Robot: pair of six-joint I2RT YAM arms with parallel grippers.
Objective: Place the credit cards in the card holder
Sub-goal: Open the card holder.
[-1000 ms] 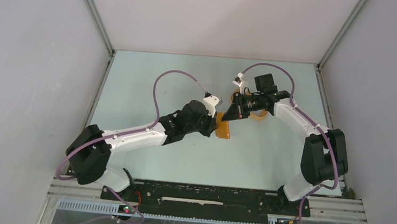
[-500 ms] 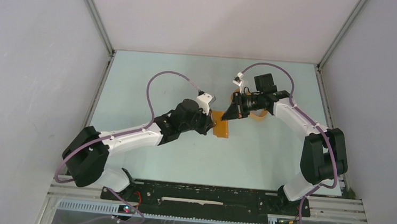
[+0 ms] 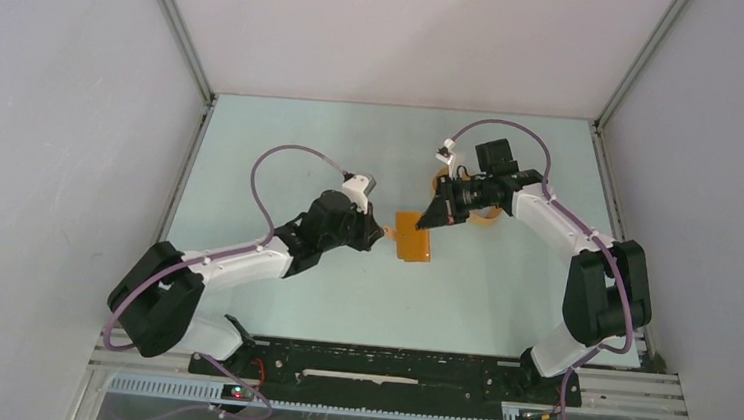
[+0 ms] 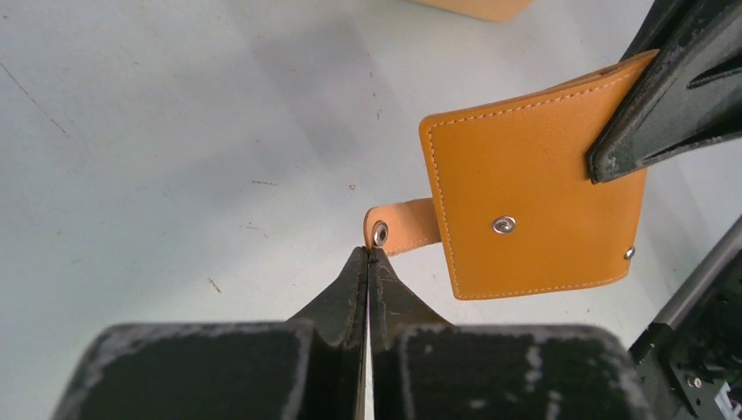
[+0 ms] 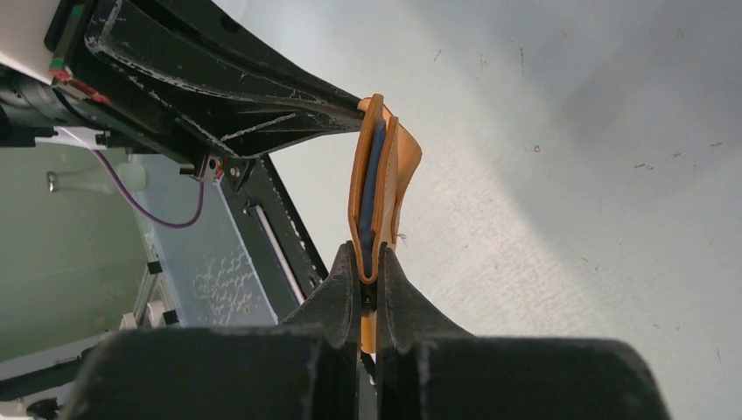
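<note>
The orange-brown card holder [image 3: 413, 237] is held folded well above the table, its face [image 4: 534, 201] towards my left wrist camera. My right gripper [image 3: 435, 218] [image 5: 367, 262] is shut on its far edge, and one of its fingers [image 4: 674, 96] lies over the upper right corner. Seen edge-on, the holder [image 5: 385, 149] shows the bluish edge of credit cards [image 5: 371, 179] between its leaves. The closing tab [image 4: 398, 229] with its snap sticks out to the left. My left gripper [image 3: 381, 233] [image 4: 368, 254] is shut, tips touching the tab's end with nothing seen between them.
An orange rimmed tray [image 3: 483, 215] lies behind the right gripper, and its edge [image 4: 477, 7] shows at the top of the left wrist view. Grey walls enclose the pale table [image 3: 282, 153] on three sides. The arm bases stand on the black rail [image 3: 385, 377] at the near edge.
My left gripper has shut and drawn back to the left, uncovering the card holder, and now only meets the tab's end. The right gripper has kept its grip in place.
</note>
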